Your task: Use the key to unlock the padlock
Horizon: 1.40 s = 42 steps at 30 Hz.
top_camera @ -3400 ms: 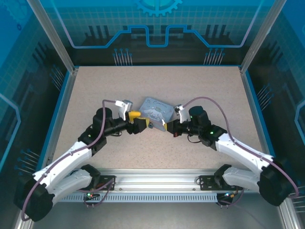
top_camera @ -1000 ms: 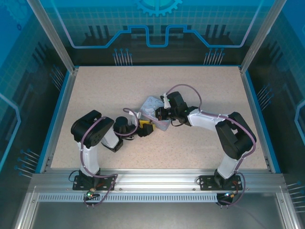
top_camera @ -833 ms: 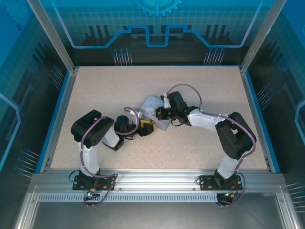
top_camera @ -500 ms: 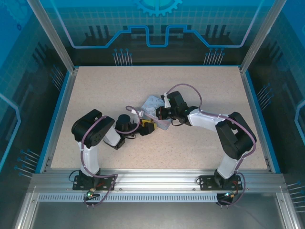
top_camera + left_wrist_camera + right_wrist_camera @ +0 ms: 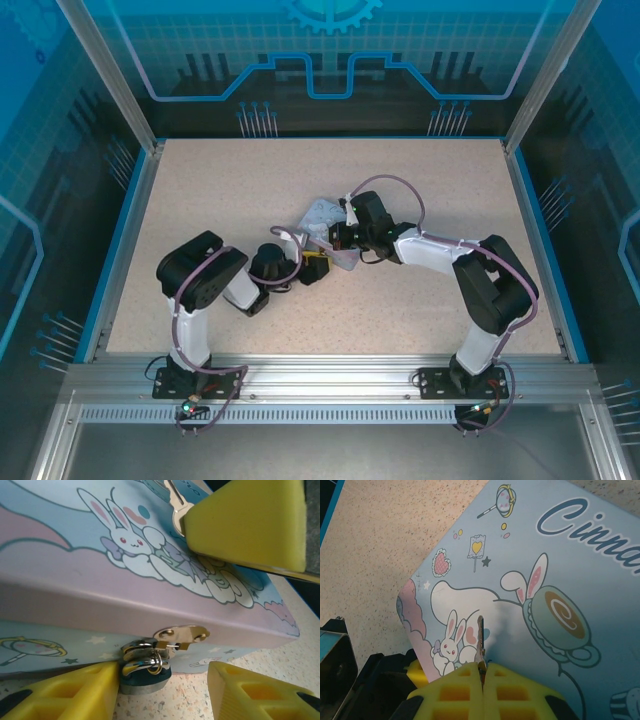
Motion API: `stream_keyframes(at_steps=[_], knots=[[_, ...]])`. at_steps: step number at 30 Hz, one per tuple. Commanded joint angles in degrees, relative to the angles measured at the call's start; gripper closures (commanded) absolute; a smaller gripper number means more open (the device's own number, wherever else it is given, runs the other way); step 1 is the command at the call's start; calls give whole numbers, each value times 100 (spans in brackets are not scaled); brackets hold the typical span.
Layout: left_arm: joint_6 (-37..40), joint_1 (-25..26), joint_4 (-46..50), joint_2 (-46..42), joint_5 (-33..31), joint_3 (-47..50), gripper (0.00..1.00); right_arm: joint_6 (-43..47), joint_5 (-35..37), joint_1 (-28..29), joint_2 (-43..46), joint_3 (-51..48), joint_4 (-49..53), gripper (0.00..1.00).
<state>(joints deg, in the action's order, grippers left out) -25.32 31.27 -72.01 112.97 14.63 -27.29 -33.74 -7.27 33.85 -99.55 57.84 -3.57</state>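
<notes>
Edged a little rightward since half a second ago at the left arm's elbow and wrist; otherwise much as before. Nearest, left hand (image 5: 314, 267) low on the table (image 5: 200, 190), yellow fingers (image 5: 65, 692) spread wide, gripping nothing. Between them, the padlock (image 5: 145, 669): tiny, dark-bodied with a shiny shackle, against the near wall of the pale blue tin (image 5: 90, 585), touching the finger at the left of the wrist view and well clear of the other. Just above it, a brass hasp (image 5: 181, 635) on the tin's front wall, shackle right at its lower edge; whether threaded through, cannot tell. Beyond, above the bunny-printed lid, right hand (image 5: 335, 239) clenched tight on the key (image 5: 481, 632), yellow pads (image 5: 465, 692) pressed together, thin blade sticking out edge-on toward the lid, close over it; touching or not, cannot tell. Farther back, speckled table running to the blue border
</notes>
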Motion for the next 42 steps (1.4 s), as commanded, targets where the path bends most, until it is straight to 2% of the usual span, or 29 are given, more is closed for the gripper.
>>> stream_keyframes(at_steps=[1, 13, 23, 29, 36, 42], knots=[[192, 177, 462, 221, -416, -16, 49, -99, -143, 202, -144, -179, 750, 100], [248, 506, 828, 213, -1264, -194, 52, -98, -149, 228, -111, -166, 748, 100], [249, 626, 1166, 143, -1481, -383, 67, -90, -142, 237, -91, -163, 692, 100], [135, 630, 1564, -217, -1457, -409, 70, 13, -117, 223, 3, -60, 754, 100], [-117, 623, 2117, -740, -1348, -478, 71, 335, 117, 167, 652, 3, 1000, 100], [-499, 631, 2798, -1168, -1301, -678, 75, 625, 479, 131, 1548, -492, 1271, 100]])
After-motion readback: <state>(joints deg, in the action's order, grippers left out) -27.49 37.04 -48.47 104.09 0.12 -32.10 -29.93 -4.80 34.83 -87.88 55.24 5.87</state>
